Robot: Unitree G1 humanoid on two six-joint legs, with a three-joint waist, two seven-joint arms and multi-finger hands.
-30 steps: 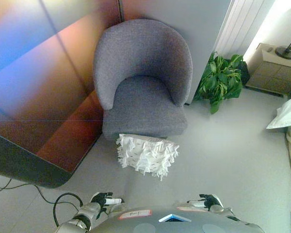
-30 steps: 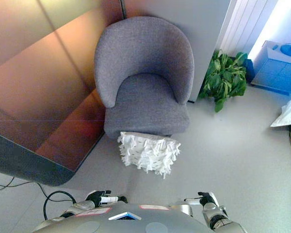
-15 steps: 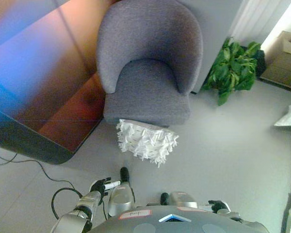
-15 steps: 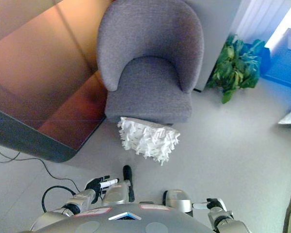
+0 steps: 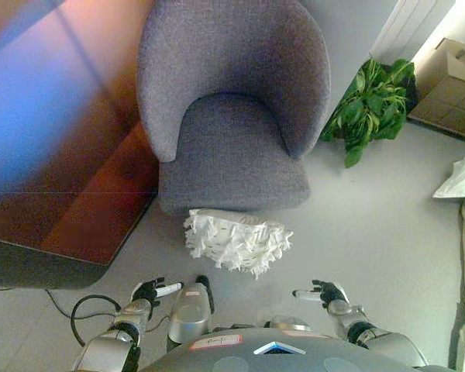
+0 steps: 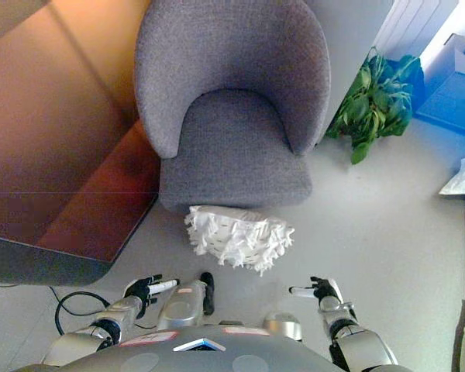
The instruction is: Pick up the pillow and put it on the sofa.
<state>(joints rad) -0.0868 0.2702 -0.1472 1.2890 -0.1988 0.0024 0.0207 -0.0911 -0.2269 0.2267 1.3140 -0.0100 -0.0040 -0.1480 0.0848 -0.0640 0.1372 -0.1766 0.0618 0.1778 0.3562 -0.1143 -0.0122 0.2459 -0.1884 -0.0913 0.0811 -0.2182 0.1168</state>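
Your pillow [image 5: 236,241], white w/ shaggy fringe, lies on the grey floor [image 5: 372,209], right up against the front edge of the sofa [image 5: 231,116]; its back edge touches or tucks under the seat front, can't tell which. It sits a bit tilted, right end stopping short of the seat's front-right corner. Nothing is holding it.

The sofa is a grey fabric tub chair w/ a curved back wrapping round the seat; the seat cushion carries nothing.

Your left hand [image 6: 146,287] hangs low at the bottom left, near the pillow's left end but apart from it, fingers loosely extended, white tips pointing right, grasping nothing. Your right hand [image 6: 318,290] is at the bottom right, below and right of the pillow, also apart from it, fingers relaxed w/ white tips pointing left toward the centre, empty.

Further out: a dark reddish-brown panel [image 5: 54,155] runs along the left side, its rounded lower edge near the sofa's left flank. A green leafy plant [image 5: 370,108] stands just right of the sofa by the wall. Past it, top right, a beige cabinet [image 5: 449,85]. A white cushion corner [image 5: 463,177] shows at the right edge.
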